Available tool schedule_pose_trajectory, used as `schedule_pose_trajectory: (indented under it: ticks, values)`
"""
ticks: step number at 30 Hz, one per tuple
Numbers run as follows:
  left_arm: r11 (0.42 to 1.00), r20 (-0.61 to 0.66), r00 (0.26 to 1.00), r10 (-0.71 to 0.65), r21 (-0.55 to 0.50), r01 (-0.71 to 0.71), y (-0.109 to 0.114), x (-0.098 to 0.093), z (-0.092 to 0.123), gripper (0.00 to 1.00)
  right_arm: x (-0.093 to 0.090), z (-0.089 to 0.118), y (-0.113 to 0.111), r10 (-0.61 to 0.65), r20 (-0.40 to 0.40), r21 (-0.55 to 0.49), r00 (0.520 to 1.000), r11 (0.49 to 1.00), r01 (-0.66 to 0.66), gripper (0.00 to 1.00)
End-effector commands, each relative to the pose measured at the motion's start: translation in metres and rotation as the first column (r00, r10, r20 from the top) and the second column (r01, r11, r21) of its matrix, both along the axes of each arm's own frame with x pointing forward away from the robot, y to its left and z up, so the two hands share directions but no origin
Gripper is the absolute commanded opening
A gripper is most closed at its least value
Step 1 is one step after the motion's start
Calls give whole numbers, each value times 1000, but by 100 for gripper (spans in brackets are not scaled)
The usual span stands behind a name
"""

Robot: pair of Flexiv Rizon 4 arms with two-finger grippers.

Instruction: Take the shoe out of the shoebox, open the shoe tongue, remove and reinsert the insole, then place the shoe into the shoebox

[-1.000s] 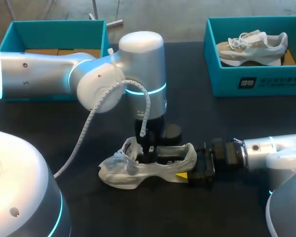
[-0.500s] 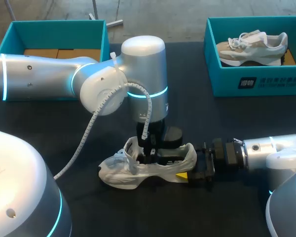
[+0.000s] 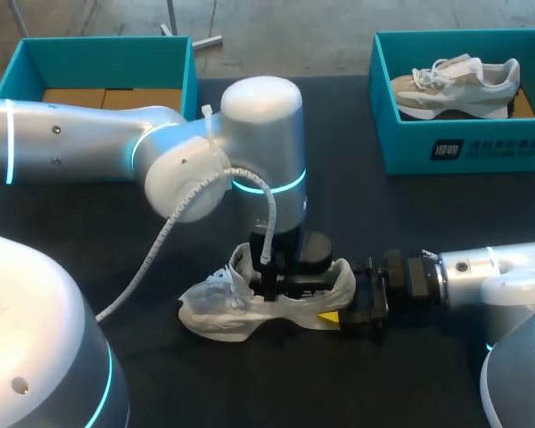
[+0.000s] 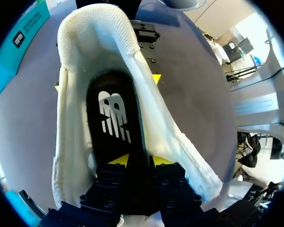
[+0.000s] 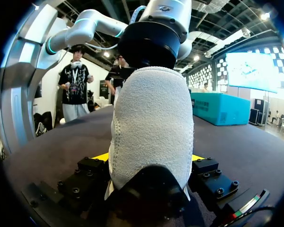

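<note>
left arm (image 3: 259, 143) over shoe (image 3: 218, 312) (right arm (image 3: 481, 276) blocks heel)

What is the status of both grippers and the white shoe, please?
Left gripper shut on black insole inside white fabric shoe. Right gripper shut on shoe's heel. Second shoe sits in teal shoebox, apart.

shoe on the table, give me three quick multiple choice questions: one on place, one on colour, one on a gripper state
1. Where is the white shoe being handled?
A. in the left box
B. on the table
C. in the right box

2. What colour is its insole?
A. black
B. white
C. red

3. The right gripper is:
A. open, away from the shoe
B. shut on the shoe
C. shut on a box

Answers: B, it lies on the dark table; A, the left wrist view shows it black; B, both fingers press its back end.
</note>
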State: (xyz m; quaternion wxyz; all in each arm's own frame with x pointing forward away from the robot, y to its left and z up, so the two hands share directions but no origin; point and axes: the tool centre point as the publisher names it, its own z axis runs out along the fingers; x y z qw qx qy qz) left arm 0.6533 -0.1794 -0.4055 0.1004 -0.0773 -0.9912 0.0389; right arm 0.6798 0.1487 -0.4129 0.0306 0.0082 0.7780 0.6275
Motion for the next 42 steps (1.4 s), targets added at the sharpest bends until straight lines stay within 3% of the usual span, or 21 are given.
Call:
schedule_pose_trajectory:
  ticks: [1, 5, 13, 22, 29, 42]
  values:
    - [1000, 53, 999, 4, 6, -4, 1, -5, -3, 27, 0, 0, 3, -1, 0, -5, 1000, 1000, 1, 0]
    - [1000, 103, 994, 17, 14, -18, 1, -3, -9, 28, 0, 0, 3, -1, 0, -5, 1000, 1000, 1, 0]
    - [997, 209, 977, 43, 50, -55, -1, 12, -13, 21, 0, 0, 3, -1, 0, -5, 1000, 1000, 1, 0]
    - [993, 257, 964, 72, 67, -93, 1, 27, -16, 0, 0, 0, 3, -1, 0, -5, 1000, 1000, 1, 0]
    - [993, 225, 970, 95, 41, -107, 7, 30, -13, 0, 0, 0, 3, -1, 0, -5, 1000, 1000, 1, 0]
    - [985, 42, 992, 119, -130, -112, 10, 26, 19, 0, 0, 0, 3, -1, 0, -5, 1000, 1000, 1, 0]
